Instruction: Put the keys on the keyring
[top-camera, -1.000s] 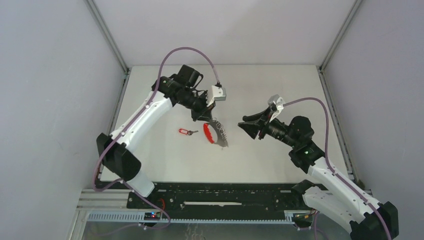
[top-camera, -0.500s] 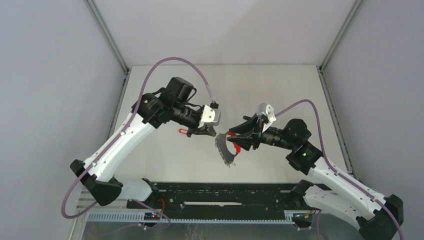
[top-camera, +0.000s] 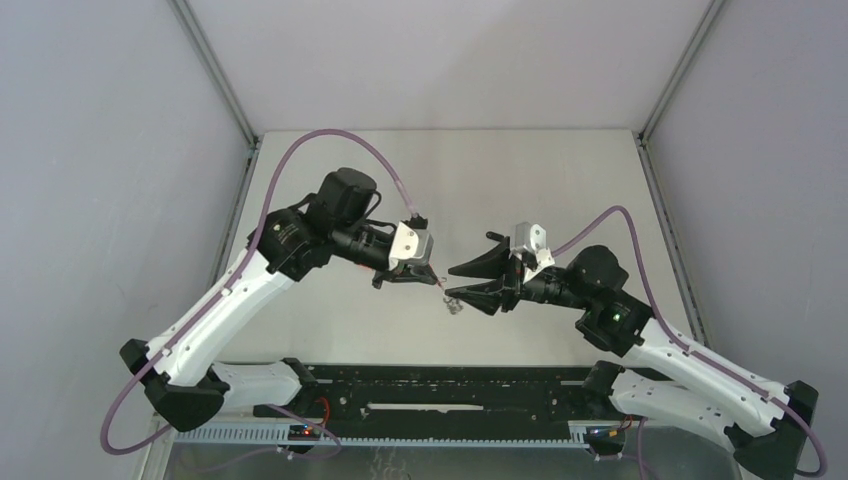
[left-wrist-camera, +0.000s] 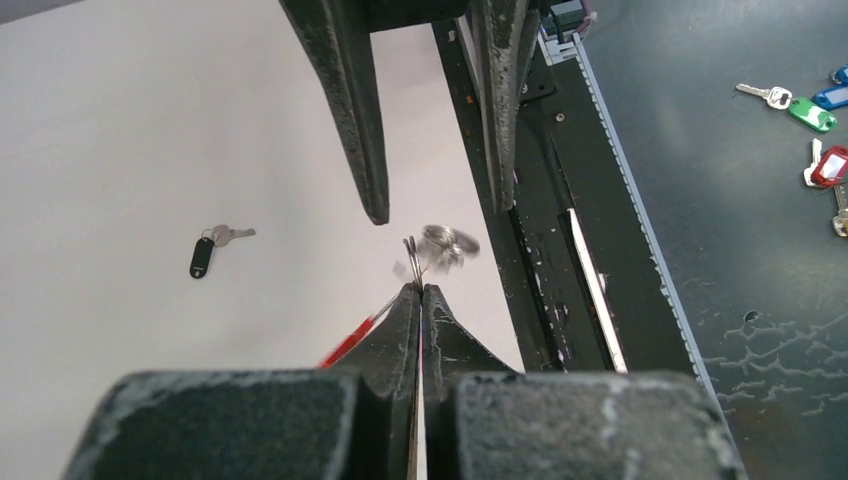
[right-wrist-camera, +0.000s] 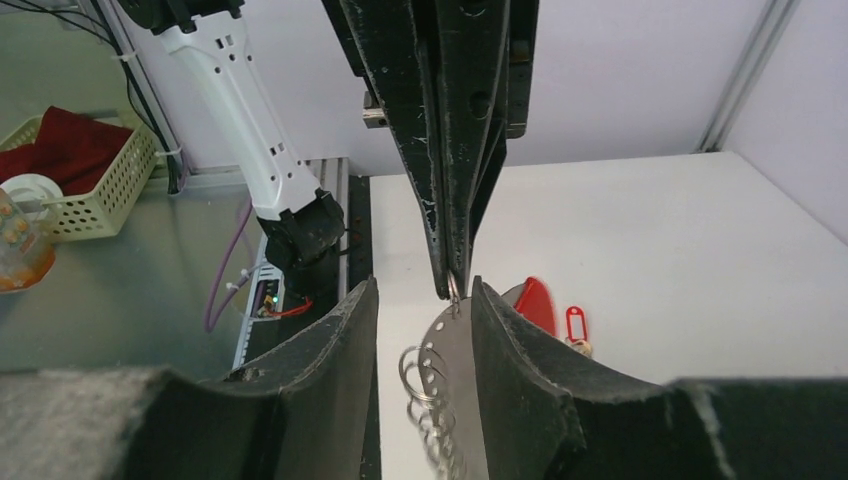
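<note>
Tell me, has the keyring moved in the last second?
Yes. The keyring has shifted toward the black rail, and slightly rightward.

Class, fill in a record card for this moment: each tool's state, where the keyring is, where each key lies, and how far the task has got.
Left tool: shut, pinching the keyring, which hangs from it
Right tool: open, one finger on each side of the keyring, not gripping
Black-headed key: flat on the table, apart from the ring
Red-tag key: on the table beyond the ring, seemingly unattached
Progress: neither key is on the keyring yet
</note>
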